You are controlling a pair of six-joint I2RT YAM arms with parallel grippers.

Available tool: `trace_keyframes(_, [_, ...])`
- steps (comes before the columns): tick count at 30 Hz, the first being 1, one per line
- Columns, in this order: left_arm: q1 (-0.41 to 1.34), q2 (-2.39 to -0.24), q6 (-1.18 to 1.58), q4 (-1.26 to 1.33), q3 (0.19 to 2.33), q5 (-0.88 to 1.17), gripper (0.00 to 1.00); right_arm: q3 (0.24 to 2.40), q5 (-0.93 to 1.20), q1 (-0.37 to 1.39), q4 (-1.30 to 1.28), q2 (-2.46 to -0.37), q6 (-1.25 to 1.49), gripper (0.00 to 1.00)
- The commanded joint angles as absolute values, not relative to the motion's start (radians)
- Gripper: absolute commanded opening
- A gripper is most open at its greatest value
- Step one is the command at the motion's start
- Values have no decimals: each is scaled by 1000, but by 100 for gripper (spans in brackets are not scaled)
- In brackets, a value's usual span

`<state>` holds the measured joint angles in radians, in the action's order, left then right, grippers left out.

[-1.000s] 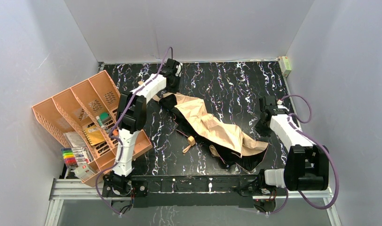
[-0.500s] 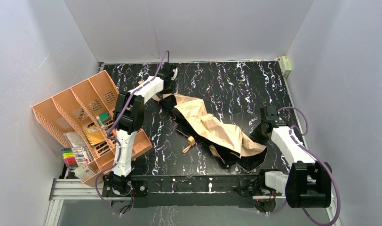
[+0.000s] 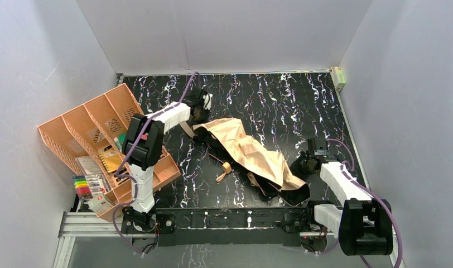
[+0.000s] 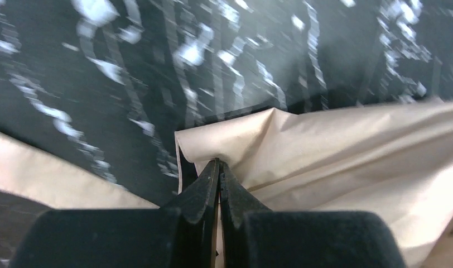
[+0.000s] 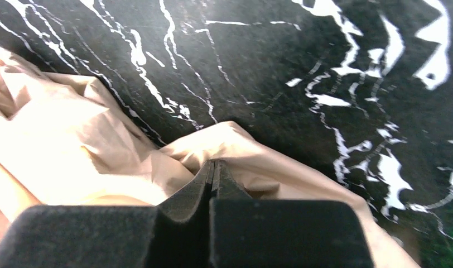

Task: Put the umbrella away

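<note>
Your left hand (image 4: 217, 163) is pinched shut on a soft fold of matte tan canopy at the far end of the umbrella (image 3: 252, 151). Your right hand (image 5: 213, 163) clamps a crumpled tan fold at the near end, and both arms reach low to the cloth. The umbrella sprawls limp and diagonal across the middle of the black, white-veined worktop (image 3: 269, 95), with black lining along its edges, its small tan handle (image 3: 226, 166) on the near side and the orange slotted organizer (image 3: 90, 128) at the left edge.
</note>
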<state>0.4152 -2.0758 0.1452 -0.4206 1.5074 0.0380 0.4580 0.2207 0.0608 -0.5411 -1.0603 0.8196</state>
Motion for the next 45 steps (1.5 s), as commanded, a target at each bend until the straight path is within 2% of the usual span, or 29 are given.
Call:
trace_keyframes(1, [498,-2012,173,-411,1388,222,0,441,322,63,-383,-1085,880,4])
trace_keyframes(6, [612,-2009,184,-336,1346,256,0,461,341,105,-256,-1187,942,0])
trace_keyframes(14, [753,-2073,224,-277,1394,299,0,539,197,359,-55,-1337,1211,0])
trace_keyframes(23, [798,-2063,186,-246,1385,338,0,431,39,426,378,-1311,1472,0])
trace_keyframes(28, [765,-2072,146,-266,1447,288,0,581,26,430,108,-1268,1238,0])
trace_keyframes(33, [709,-2134,98,-321,1617,314,0,594,173,431,-44,-1223,969,13])
trace_keyframes(37, [655,-2168,99,-362,1724,299,1,579,153,429,-254,-1159,846,24])
trace_keyframes(45, [546,-1998,122,-366,1679,265,17,595,-31,429,-455,-896,751,51])
